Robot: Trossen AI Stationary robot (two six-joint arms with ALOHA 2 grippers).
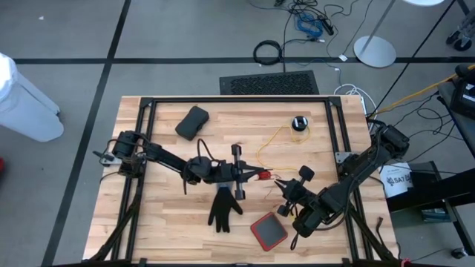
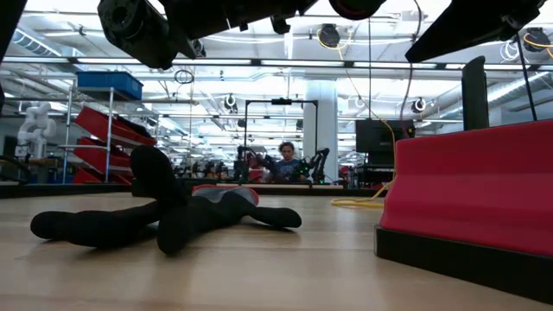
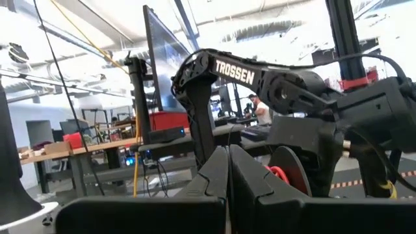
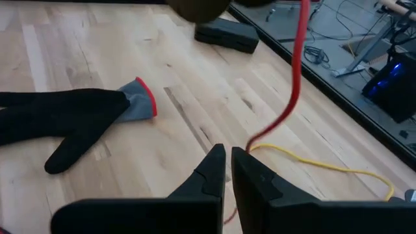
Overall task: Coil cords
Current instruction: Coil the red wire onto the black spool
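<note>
Your left gripper [image 1: 261, 175] sits over the middle of the table [image 1: 163, 222], its fingers [image 3: 218, 170] pressed together in the left wrist view; the high view shows something small and red at its tip, a small bundle of red cord, though you cannot tell for certain that it is clamped there. Your right gripper [image 1: 282, 185] is just beside it, toward the table's near right part, and its fingers [image 4: 250, 172] stand nearly shut with only a narrow slit between them. In the right wrist view the red strand hangs down right at those fingertips and meets the yellow cord [image 4: 325, 164]; whether the fingers actually pinch it you cannot tell.

From the two grippers the yellow cord [image 1: 273, 142] loops across the boards toward the table's far right part, where it joins a small black puck [image 1: 299, 122] lying near the far edge.

Just on the near side of your left gripper a black glove [image 1: 223, 208] lies flat, fingers toward the near edge; its cuff shows grey with a red rim in the right wrist view. A red-topped block with a black base [image 1: 268, 231] rests near the near edge, to the right of the glove. A dark flat case [image 1: 192, 122] lies toward the far left part of the table
</note>
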